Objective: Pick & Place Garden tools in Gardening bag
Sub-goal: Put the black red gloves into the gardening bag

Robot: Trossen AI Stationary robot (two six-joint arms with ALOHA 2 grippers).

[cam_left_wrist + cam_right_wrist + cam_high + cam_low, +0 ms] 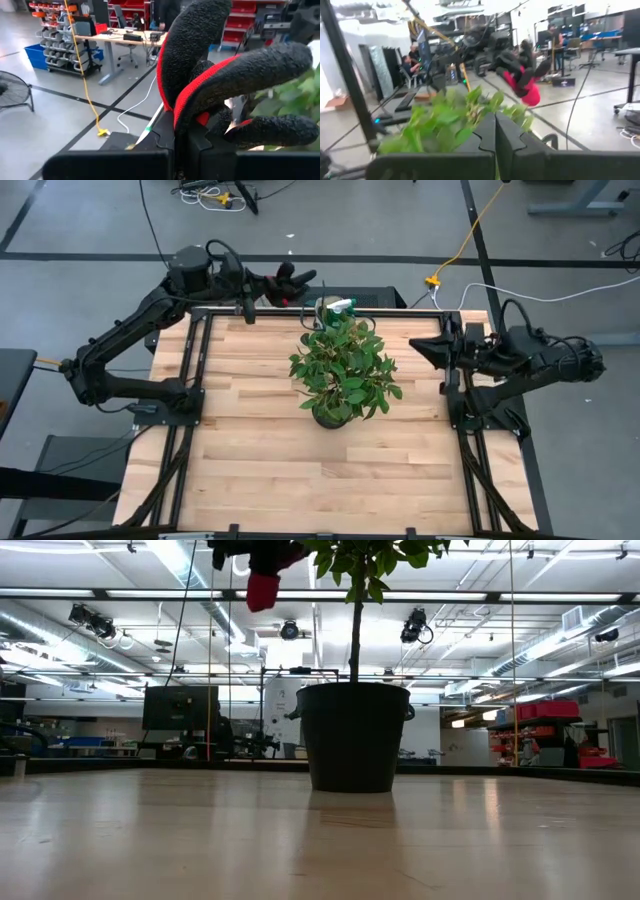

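I've got the left gripper [262,288] clamped on a red-and-black glove [285,283] held up at the bench's [300,460] far edge near the plant [343,370], right gripper [425,346] shut w/ nothing; glove's soft, floppy, so grip the cuff.

potted plant [342,375] mid-table [260,440], glove [285,284] behind it

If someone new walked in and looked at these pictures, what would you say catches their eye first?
Most likely the leafy potted plant standing mid-table, its dark pot near the middle of the low view. Next, the red-and-black glove held up by the left gripper over the table's far edge, its fingers shut on it. The right gripper waits shut at the table's right side, pointing at the plant.
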